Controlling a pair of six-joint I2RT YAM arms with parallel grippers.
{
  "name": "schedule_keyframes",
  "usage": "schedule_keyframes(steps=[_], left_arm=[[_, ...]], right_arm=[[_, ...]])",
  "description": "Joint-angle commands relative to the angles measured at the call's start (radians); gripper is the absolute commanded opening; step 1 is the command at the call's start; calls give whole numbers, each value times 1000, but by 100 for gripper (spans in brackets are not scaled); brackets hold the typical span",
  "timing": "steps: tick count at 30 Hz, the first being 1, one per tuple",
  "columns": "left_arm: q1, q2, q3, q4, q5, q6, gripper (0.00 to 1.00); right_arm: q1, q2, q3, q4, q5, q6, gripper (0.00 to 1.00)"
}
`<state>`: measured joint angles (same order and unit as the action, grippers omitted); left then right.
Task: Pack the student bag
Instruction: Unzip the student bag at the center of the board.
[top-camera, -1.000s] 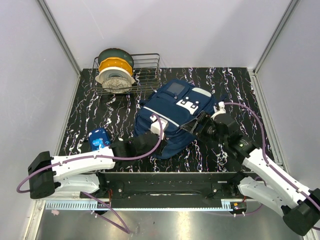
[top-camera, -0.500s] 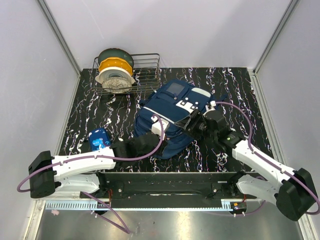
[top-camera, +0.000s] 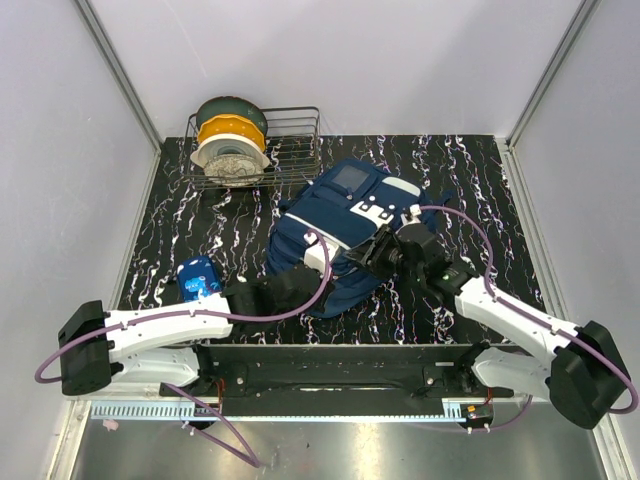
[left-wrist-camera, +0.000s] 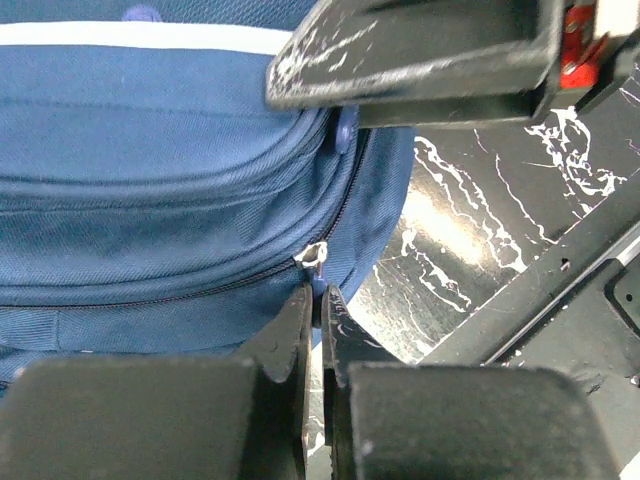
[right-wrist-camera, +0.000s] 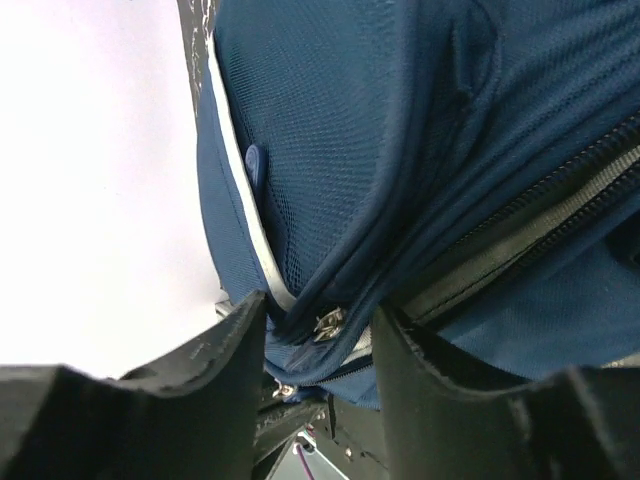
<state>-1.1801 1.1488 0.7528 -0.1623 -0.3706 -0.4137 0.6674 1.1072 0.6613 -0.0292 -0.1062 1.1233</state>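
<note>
student bag (top-camera: 345, 215): navy, lying at centre of marbled worktop (top-camera: 230, 225).
left pincer (left-wrist-camera: 320, 296): at the bag's 7 o'clock edge. only the wrist view shows it clenched, tips just under a silver zip pull (left-wrist-camera: 314, 254); grip on it unclear.
right pincer (right-wrist-camera: 320, 312): at the bag's 4 o'clock edge. its wrist view shows it released, fingers astride a fabric fold and a second zip pull (right-wrist-camera: 327, 323).
top view only: wire rack (top-camera: 295, 150), 11 o'clock.

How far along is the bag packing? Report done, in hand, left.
Done: nothing visibly packed; the blue item sits outside the student bag. In hand: left hand closed at a zipper pull, right hand open astride the bag's edge. Left, likely: unzip, load, close.
</note>
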Motion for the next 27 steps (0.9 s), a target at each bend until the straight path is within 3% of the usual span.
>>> schedule_keyframes(steps=[1, 6, 7, 12, 15, 22, 27], left_arm=[[-27, -15, 76, 141, 25, 7, 0], [-29, -24, 65, 135, 21, 7, 0], [-29, -27, 65, 130, 18, 7, 0], [-29, -47, 68, 28, -82, 9, 0], [-15, -66, 66, -77, -178, -2, 0], [155, -83, 75, -206, -189, -2, 0], [315, -41, 108, -295, -145, 25, 0]], right_arm=[[46, 22, 35, 126, 55, 18, 43], [44, 2, 46, 123, 100, -8, 10], [46, -4, 55, 88, 100, -22, 0], [31, -82, 103, -64, 230, -131, 0], [-17, -154, 86, -130, 221, -166, 0], [-55, -239, 87, -218, 83, -249, 0], [-57, -317, 77, -247, 74, -284, 0]])
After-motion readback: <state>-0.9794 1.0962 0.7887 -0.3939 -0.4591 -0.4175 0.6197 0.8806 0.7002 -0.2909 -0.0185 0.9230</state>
